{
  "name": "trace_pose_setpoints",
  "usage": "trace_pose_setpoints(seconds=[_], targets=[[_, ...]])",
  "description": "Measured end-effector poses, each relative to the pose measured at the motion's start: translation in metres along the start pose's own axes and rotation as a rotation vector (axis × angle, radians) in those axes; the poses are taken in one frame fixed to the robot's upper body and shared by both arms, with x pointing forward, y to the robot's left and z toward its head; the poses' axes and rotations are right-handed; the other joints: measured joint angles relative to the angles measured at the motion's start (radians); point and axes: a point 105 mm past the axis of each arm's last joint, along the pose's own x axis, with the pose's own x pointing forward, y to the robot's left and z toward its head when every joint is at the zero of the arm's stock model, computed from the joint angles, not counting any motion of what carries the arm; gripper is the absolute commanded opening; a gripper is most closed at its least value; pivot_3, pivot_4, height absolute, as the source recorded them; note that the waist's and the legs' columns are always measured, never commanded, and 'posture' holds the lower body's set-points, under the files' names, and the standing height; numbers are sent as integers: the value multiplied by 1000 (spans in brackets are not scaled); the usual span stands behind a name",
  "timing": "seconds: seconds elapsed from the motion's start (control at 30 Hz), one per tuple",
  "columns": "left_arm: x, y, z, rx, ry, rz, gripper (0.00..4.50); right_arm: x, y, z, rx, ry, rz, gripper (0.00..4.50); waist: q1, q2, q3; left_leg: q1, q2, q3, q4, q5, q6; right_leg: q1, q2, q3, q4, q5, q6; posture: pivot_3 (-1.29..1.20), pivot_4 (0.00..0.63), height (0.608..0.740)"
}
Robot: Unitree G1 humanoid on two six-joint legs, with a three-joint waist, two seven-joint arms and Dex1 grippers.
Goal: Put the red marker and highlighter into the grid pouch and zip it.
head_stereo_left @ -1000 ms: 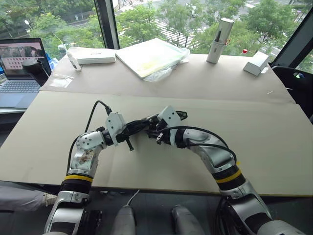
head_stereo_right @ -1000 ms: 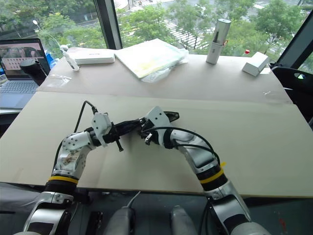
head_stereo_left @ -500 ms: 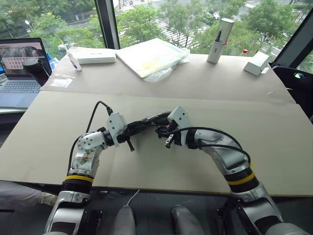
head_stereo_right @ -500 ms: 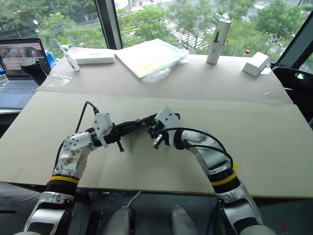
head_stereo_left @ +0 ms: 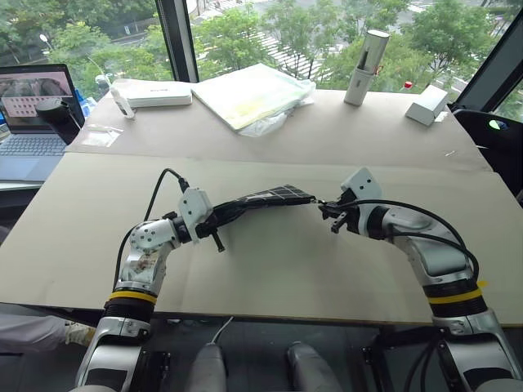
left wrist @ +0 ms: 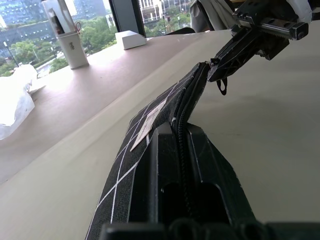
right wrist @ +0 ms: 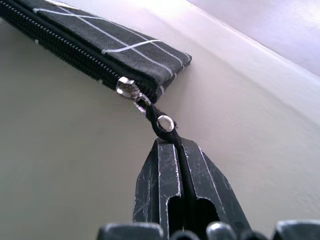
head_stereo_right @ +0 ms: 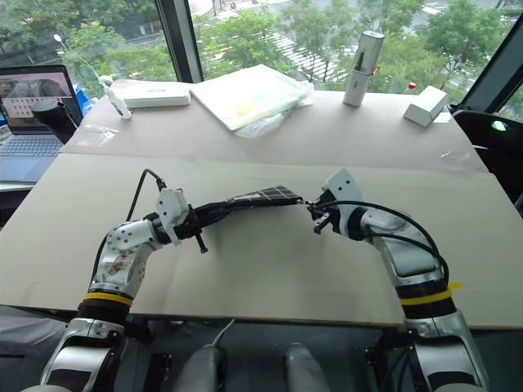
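Note:
The grid pouch (head_stereo_left: 271, 197), black with thin white lines, hangs stretched level above the table between my two grippers. My left gripper (head_stereo_left: 227, 213) is shut on its left end, and its fingers (left wrist: 205, 165) clamp the pouch along the zipper edge. My right gripper (head_stereo_left: 324, 207) is shut on the black zipper pull strap (right wrist: 163, 124) at the pouch's right end. The silver slider (right wrist: 128, 88) sits at that end, and the zipper teeth behind it look closed. The red marker and the highlighter are out of view.
The tan table (head_stereo_left: 270, 269) has an open laptop (head_stereo_left: 33, 114) at the far left. Along the back edge lie a flat white box (head_stereo_left: 155, 94), a plastic-wrapped book (head_stereo_left: 255, 94), a white cylinder (head_stereo_left: 366, 68) and a small white box (head_stereo_left: 429, 104).
My right gripper has travelled to the right along the pouch, drawing the zipper pull to the pouch's right end. The left gripper has held still with the pouch.

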Motion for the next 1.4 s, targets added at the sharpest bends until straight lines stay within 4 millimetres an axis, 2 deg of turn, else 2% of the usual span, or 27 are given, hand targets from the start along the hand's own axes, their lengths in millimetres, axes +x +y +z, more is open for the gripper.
trace_pose_setpoints(seconds=[0.07, 0.17, 0.2, 0.37, 0.53, 0.67, 0.83, 0.9, 1.0, 1.07, 1.13, 1.17, 1.2, 1.23, 1.4], targets=[[-1, 1, -1, -1, 0, 5, 0, 2, 8, -5, 28, 1, 38, 1429, 2, 0, 0, 0, 0, 0, 0, 0, 0, 0, 0, 0, 0, 0, 0, 0, 150, 738], [0, 1, -1, -3, -3, 6, 0, 2, 23, -6, 49, -9, 119, 2634, 3, 0, 0, 0, 0, 0, 0, 0, 0, 0, 0, 0, 0, 0, 0, 0, 150, 738], [1, 1, -1, -3, -3, 6, 0, 1, 27, -5, 57, -13, 143, 2829, 4, 0, 0, 0, 0, 0, 0, 0, 0, 0, 0, 0, 0, 0, 0, 0, 150, 738], [4, 3, 1, -1, -10, 3, 0, -9, 34, -14, 119, 36, 222, 2829, 8, 0, 0, 0, 0, 0, 0, 0, 0, 0, 0, 0, 0, 0, 0, 0, 150, 738], [7, 4, 1, 19, -14, -34, 0, -45, 4, -30, 94, 93, 142, 2829, 12, 0, 0, -1, 0, 0, 1, 0, 0, 0, 0, 0, 0, 0, 0, 0, 150, 738], [19, -2, 1, 99, -6, -163, 0, -79, 10, -26, 54, 4, 198, 2829, 11, 0, 0, 0, -1, -1, 0, 0, 0, 1, 0, 0, -1, 0, 1, 0, 150, 738], [37, -6, 11, 168, -49, -266, 0, -99, -2, -19, 69, -62, 138, 2829, 4, 0, 0, 0, -1, -1, 1, 0, 0, 1, 0, 0, -1, 0, 1, 0, 150, 738], [42, -5, 11, 181, -56, -289, 0, -107, 1, -17, 87, -96, 142, 2829, 6, 0, 0, 0, -2, -2, 1, 0, 0, 2, 0, 0, -1, 0, 1, 0, 150, 738], [55, -10, 13, 198, -78, -337, 0, -115, 22, -11, 116, -144, 209, 2829, 8, 0, 0, -1, -2, -2, 1, 0, 0, 2, 0, 0, -1, 0, 1, 0, 150, 738], [59, -13, 13, 208, -82, -355, 0, -115, 27, -11, 118, -147, 224, 2829, 9, 0, 0, -1, -3, -3, 2, 0, 0, 3, 0, 0, -1, -1, 1, 0, 150, 738], [61, -16, 9, 231, -65, -384, 782, -115, 28, -14, 124, -134, 208, 2849, 8, 0, 0, -1, -3, -4, 2, 0, 0, 3, 0, 0, -1, -1, 1, 0, 150, 738], [60, -17, 6, 231, -60, -390, 888, -115, 27, -16, 128, -128, 197, 2849, 7, 0, 0, -1, -3, -4, 2, 0, 0, 3, 0, 0, -1, -1, 1, 0, 150, 738], [60, -19, 3, 219, -54, -397, 1348, -116, 27, -19, 134, -120, 189, 2849, 5, 0, 0, -1, -3, -5, 2, 0, 0, 3, 0, 0, -1, -1, 1, 0, 150, 738], [60, -22, 1, 203, -53, -413, 1587, -116, 27, -22, 138, -110, 179, 2849, 5, 0, 0, -1, -3, -5, 2, 0, 0, 3, 0, 0, -1, -1, 1, 0, 150, 738], [59, -24, 1, 167, -65, -427, 3350, -113, 29, -24, 141, -95, 183, 2849, 7, 0, 0, -1, -4, -6, 2, 0, 0, 3, 0, 0, -1, -1, 2, 0, 150, 738]])
